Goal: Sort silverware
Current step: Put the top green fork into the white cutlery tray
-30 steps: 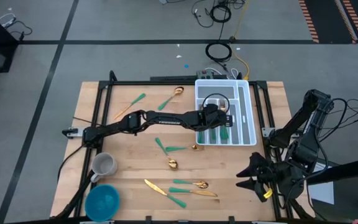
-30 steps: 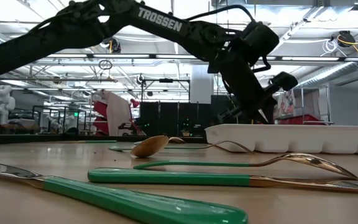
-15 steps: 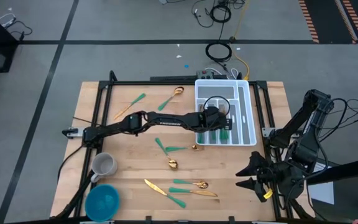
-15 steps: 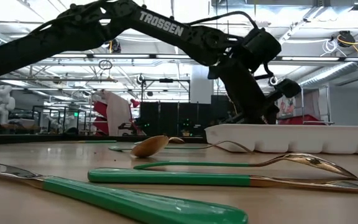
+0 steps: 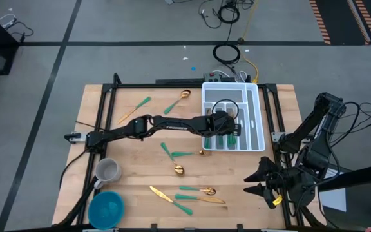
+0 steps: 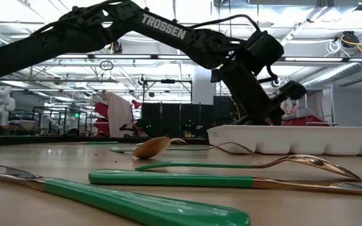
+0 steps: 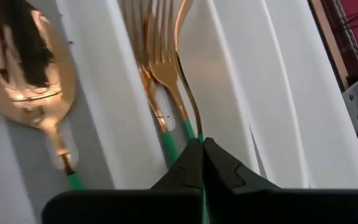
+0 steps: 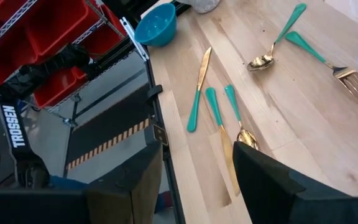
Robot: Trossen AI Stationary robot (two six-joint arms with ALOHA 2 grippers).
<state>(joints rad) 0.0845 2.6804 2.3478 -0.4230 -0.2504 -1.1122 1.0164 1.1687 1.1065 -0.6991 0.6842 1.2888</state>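
A white compartmented tray [image 5: 260, 129] stands at the table's far right. My left gripper [image 5: 222, 126] reaches into it, shut on a fork [image 7: 187, 74] with a gold head and a green handle. Beside that fork, other forks [image 7: 151, 59] lie in the same compartment, and a spoon [image 7: 27, 62] lies in the one alongside. More silverware lies loose on the wood: a fork [image 5: 136, 109] and a spoon [image 5: 177, 102] at the back, a fork [image 5: 172, 153] in the middle, and knives [image 5: 161, 194] near the front edge. My right gripper [image 5: 255, 181] hangs open off the near right corner. My left gripper pinches the fork's green handle [image 7: 191, 130] between its two fingertips, close to where the gold neck begins. The fingers slant down from the table's left and lie along the fork. The fork stands on edge, head pointing away, over the other forks; I cannot tell if it touches them.
A grey mug [image 5: 107, 171] and a blue bowl [image 5: 106, 208] stand at the near left corner. A black frame [image 5: 172, 85] runs along the table's edges. Bare wood lies between the tray and the loose silverware. In the low view the tray's wall [image 6: 294, 141] hides the left fingertips.
My left gripper has tipped a little and sunk into the tray, so that its fingertips now lie behind the tray's wall in the low view. It stays shut on the fork.
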